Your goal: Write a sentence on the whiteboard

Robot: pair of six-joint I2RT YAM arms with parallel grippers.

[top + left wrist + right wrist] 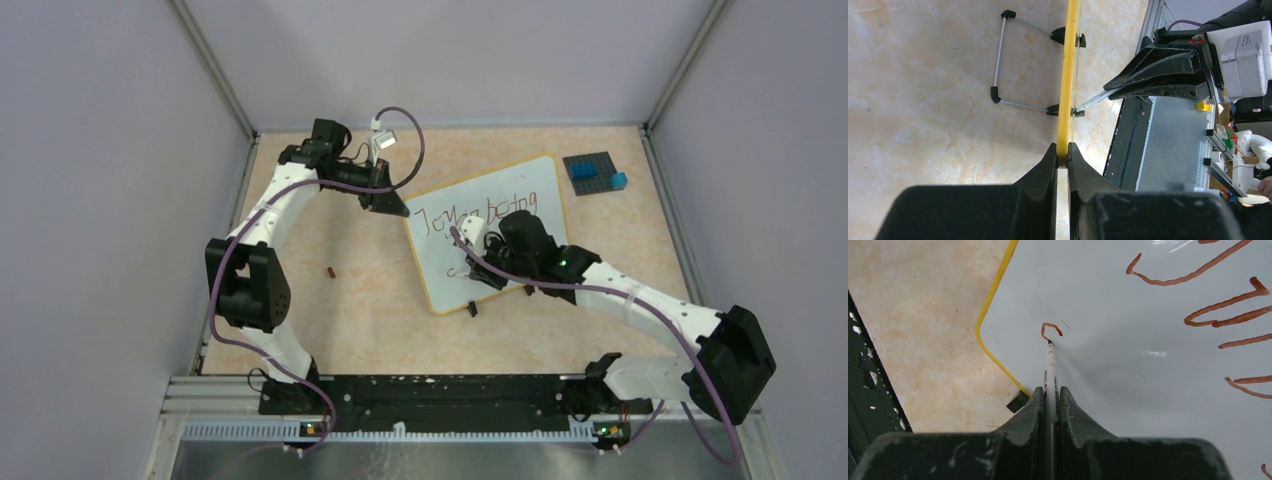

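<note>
The whiteboard (455,270) with a yellow rim lies tilted on the table. A first line of reddish-brown words (440,222) runs across it. My left gripper (392,206) is shut on the board's far-left rim (1063,115), seen edge-on in the left wrist view. My right gripper (478,272) is shut on a white marker (1050,375). The marker tip touches the board beside a small fresh stroke (1050,329) that starts a second line. Strokes of the first line (1220,310) show at the right of the right wrist view. The right arm hides part of the writing from above.
A dark blue studded plate (591,171) with a light blue brick (619,180) sits at the back right. A small brown piece (330,271) lies on the table left of the board. The board's black clip feet (472,308) stand at its near edge.
</note>
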